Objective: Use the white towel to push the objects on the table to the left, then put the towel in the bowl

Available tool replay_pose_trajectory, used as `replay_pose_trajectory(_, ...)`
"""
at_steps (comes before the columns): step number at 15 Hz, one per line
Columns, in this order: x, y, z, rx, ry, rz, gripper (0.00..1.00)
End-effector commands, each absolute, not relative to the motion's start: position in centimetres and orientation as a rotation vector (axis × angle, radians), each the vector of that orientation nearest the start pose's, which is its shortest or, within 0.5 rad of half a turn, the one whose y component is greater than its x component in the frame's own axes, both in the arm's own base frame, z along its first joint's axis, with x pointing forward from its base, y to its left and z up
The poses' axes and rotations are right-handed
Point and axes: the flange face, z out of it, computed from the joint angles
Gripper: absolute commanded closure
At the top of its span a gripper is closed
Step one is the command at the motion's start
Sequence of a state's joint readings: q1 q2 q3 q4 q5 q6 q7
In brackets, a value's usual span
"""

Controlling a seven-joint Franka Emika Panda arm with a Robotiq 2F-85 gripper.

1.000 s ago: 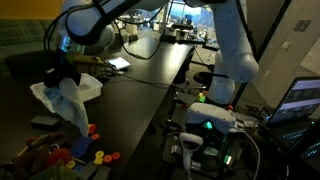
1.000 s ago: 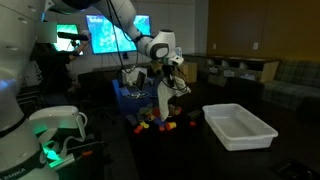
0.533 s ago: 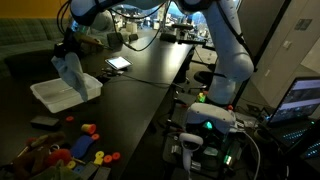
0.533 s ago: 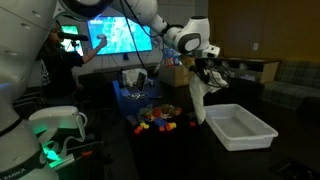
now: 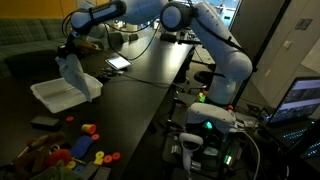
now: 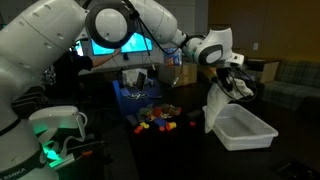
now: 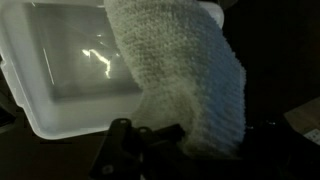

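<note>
Dangling the white towel (image 6: 213, 110) over the bowl (image 6: 264, 131)
Your gripper (image 6: 235, 86) is pinching it right by the bowl's rim; if you're releasing here, it's probably flopping outside.

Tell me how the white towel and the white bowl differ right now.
The white towel is soft, knitted-looking cloth; the white bowl is rigid, smooth plastic. The towel hangs lengthwise from the shut gripper, off the surface; the bowl lies flat on the black table. The towel is narrow; the bowl is broader, with low walls and nothing visible inside. Both are white.
</note>
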State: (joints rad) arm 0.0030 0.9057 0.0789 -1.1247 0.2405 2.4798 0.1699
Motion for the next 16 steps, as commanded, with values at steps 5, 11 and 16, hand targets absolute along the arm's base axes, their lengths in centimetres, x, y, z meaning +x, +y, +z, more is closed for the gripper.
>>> replay_pose_trajectory(5,84.8,0.0,27.3,-2.651,0.801,-0.883,1.0)
replay_pose_trajectory(11,84.6,-2.9,23.6,-2.802,0.97,-0.8,0.73)
replay_pose_trajectory(16,83.8,-3.1,24.3,-2.836,0.722,-0.472,0.36)
